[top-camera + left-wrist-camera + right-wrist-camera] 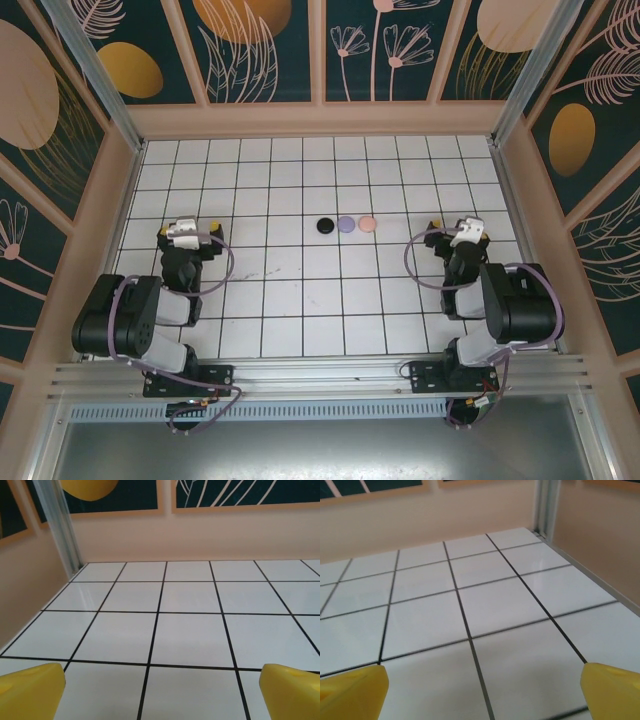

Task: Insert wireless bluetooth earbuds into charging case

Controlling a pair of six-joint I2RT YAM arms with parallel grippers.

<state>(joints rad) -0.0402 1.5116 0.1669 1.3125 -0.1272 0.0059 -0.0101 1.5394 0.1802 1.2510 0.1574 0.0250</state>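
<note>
Closest to me at 6 o'clock, the left arm [125,315] and right arm [515,300] sit folded at the table's near edge, wrists aimed toward 12. The tiled table [300,300] spreads beyond them. I have the left gripper [186,230] out at 9 o'clock and the right gripper [466,232] at 3, both over bare tiles. On the wrist feeds, the left fingers [30,692] and right fingers [612,690] stand wide apart with nothing between them. Just past table centre toward 12 lies a close row: black case [323,226] at 9, lilac case [346,225] in the middle, pink case [368,224] at 3, well apart from both grippers. Earbuds are too small for me to tell.
</note>
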